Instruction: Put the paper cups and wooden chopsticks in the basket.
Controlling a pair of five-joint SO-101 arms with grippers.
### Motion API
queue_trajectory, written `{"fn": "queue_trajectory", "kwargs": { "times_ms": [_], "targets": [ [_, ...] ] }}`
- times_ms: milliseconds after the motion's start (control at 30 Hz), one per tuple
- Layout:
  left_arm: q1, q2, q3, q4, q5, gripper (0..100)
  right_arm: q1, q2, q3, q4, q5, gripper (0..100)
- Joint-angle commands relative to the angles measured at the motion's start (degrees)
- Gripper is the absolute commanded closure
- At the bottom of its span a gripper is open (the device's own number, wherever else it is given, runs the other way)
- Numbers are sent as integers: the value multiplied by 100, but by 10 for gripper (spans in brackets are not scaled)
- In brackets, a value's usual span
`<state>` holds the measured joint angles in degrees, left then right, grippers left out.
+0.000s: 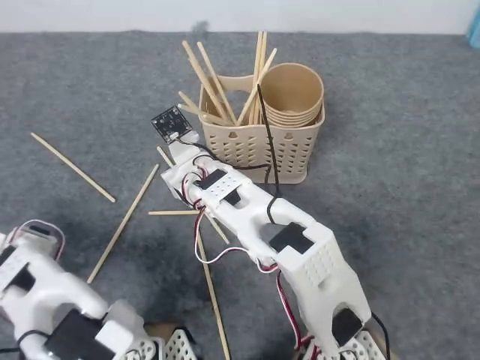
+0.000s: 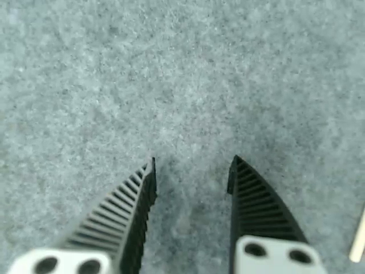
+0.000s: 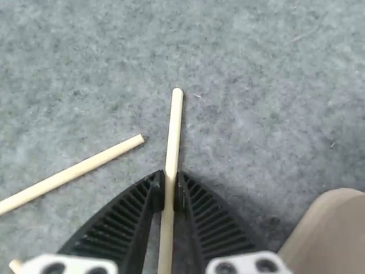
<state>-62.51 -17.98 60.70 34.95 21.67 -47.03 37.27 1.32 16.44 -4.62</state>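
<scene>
Where right fingers (image 3: 132, 220) meet, chopstick (image 3: 174, 131) clamped between

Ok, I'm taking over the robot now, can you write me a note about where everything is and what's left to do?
Left gripper: open, holding nothing, over bare carpet.
Right gripper: shut on a wooden chopstick, low beside the basket.
Done: the paper cups sit stacked in the basket, with a bunch of chopsticks standing next to them.
Left: the held chopstick, plus several loose chopsticks lying on the carpet.
</scene>
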Motion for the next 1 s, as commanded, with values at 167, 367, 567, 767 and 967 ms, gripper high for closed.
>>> {"fn": "queue_trajectory", "kwargs": {
  "times_ms": [167,367,567,767,967],
  "targets": [
    [0,-211,-22,9,18,804,84,-954,-220,1095,-26,991],
    [0,-211,-22,9,18,804,-31,-1429,-220,1807,-62,991],
    [0,-211,-22,9,18,804,-462,-2167,-88,2712,-70,991],
    [0,-211,-22,9,18,804,-716,-3477,853,2747,-44,991],
    [0,-211,-22,9,18,804,-892,-5059,1767,2756,-26,991]
  ]
}}
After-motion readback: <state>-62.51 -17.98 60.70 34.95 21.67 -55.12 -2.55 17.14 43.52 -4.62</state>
